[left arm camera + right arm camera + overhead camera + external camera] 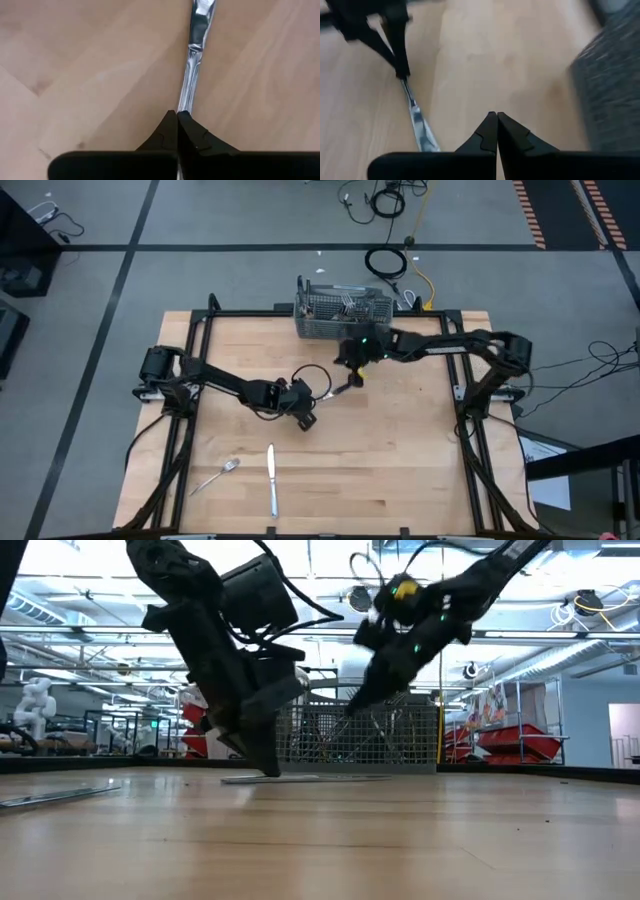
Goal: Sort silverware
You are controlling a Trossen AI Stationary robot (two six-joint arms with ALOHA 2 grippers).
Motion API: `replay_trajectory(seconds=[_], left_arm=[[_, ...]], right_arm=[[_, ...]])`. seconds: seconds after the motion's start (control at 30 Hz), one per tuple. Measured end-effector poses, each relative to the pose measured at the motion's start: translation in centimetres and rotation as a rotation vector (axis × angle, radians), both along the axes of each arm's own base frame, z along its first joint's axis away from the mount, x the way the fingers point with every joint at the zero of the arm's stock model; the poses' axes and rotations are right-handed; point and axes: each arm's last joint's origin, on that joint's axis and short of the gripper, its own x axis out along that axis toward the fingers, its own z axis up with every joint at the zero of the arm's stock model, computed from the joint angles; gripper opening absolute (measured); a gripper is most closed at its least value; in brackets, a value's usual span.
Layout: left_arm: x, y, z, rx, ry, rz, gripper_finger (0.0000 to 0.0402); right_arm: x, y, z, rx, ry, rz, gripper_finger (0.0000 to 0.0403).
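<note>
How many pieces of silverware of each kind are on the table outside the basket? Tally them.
Fork: 1
Knife: 1
Unidentified piece, pinched at its end by the left gripper: 1
Total: 3

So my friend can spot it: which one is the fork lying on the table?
On the light wooden table, look near the edge farthest from the grey wire-mesh basket, on the left arm's side. Two shiny metal pieces lie there; the silver fork is the shorter, slanted one, outside the longer, straight-lying table knife.
</note>
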Motion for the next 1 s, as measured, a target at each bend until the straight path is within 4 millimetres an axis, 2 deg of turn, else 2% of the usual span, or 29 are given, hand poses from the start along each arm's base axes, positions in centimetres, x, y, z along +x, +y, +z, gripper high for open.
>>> replay_trajectory(seconds=[0.17,0.3,0.53,0.7,0.87,1.0], left_arm=[[0.1,0.4,0.1,0.013,0.000,-0.013,0.0000],[0.2,0.4,0.3,0.011,-0.006,-0.018,0.0000],[0.0,0.8,2.6,0.024,-0.058,-0.049,0.0000],[-0.7,1.2,3.2,0.069,-0.020,-0.016,0.0003],[-1.2,0.7,2.4,0.026,0.029,-0.161,0.0049],[-2.3,-0.2,1.3,0.003,0.045,-0.153,0.0104]], right_arm=[[-1.6,-0.8,3.3,-0.073,-0.083,-0.003,0.0005],[-2.4,-0.6,4.4,-0.127,-0.090,0.033,0.0041],[-2.7,-0.4,3.7,-0.109,-0.009,0.053,0.0132],[-2.8,-0.1,3.5,-0.095,0.003,0.091,0.0171],[-2.6,0.4,3.5,-0.091,0.006,0.110,0.0190],[-2.6,0.5,3.4,-0.081,0.011,0.113,0.0194]])
